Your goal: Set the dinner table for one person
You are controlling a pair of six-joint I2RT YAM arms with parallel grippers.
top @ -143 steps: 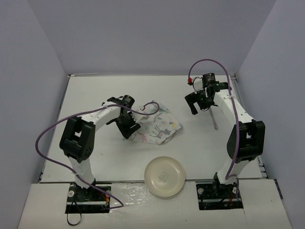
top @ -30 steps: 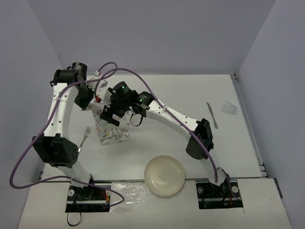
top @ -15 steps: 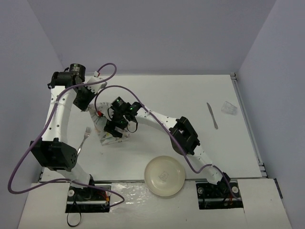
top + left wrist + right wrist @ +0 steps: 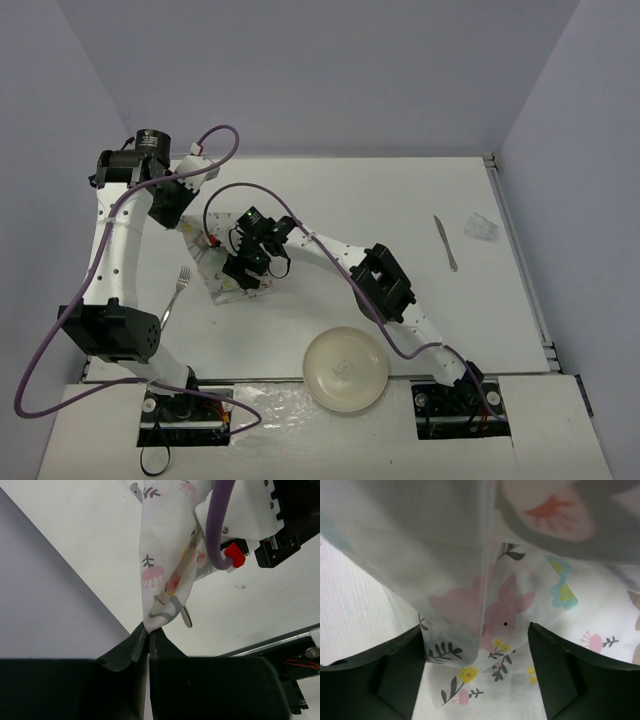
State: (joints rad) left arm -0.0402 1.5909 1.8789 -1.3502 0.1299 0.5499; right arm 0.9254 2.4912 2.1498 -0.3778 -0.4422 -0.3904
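2 arms meet over the left part of the tabletop (image 4: 400,200), the large white surface that fills the top view. Left arm (image 4: 103,255): its jaws are closed on 1 corner of the patterned placemat (image 4: 232,287), which hangs from that pinch in the left wrist view. Right arm (image 4: 325,248): it reaches across to the same cloth. Its jaws stand wide apart, with 1 finger (image 4: 395,680) on each side of a hanging fold, not clamping it. The lower part of the placemat lies on the tabletop. 1 fork (image 4: 177,288) lies just left of the placemat. 1 round plate (image 4: 346,368) sits at the near edge, between the arm bases. 1 knife (image 4: 446,243) and 1 clear cup (image 4: 481,226) lie near each other at the right edge, well apart from the rest.
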